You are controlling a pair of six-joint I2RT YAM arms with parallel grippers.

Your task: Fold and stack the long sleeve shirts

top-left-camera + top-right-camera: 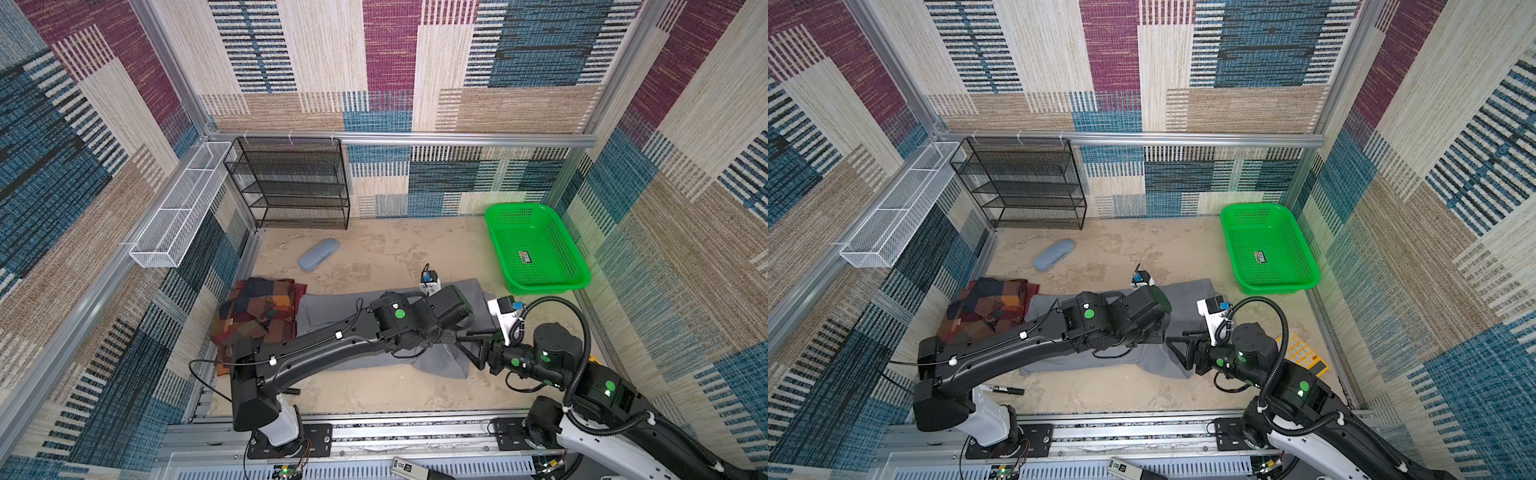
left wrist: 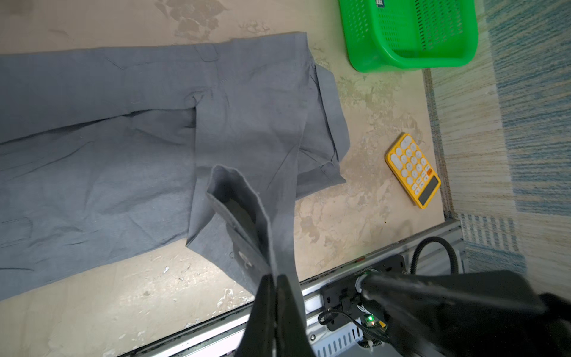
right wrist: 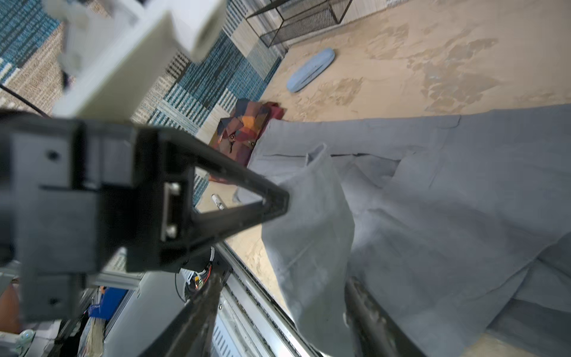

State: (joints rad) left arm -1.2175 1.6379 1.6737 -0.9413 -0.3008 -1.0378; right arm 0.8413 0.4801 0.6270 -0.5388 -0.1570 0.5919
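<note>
The grey shirt [image 1: 332, 305] lies flat across the middle of the counter [image 1: 374, 395] in both top views. The plaid shirt [image 1: 257, 311] sits just beside its left end. The left gripper [image 2: 275, 296] pinches the sleeve [image 2: 262, 222] and holds it up. The right gripper [image 3: 282, 281] stands wide around that sleeve. If the left one lets go too soon, the sleeve may drop and spoil the fold. A hard tug could drag the grey shirt into the plaid one.

A robotics lab test cell: an aluminium frame [image 1: 457, 139] boxes in a sand-coloured tabletop [image 1: 374, 386], with carpet-patterned panels [image 1: 390, 62] as walls. At the bottom edge of both top views, two black robot arms [image 1: 316, 349] stand bolted to a metal rail [image 1: 415, 434]
</note>
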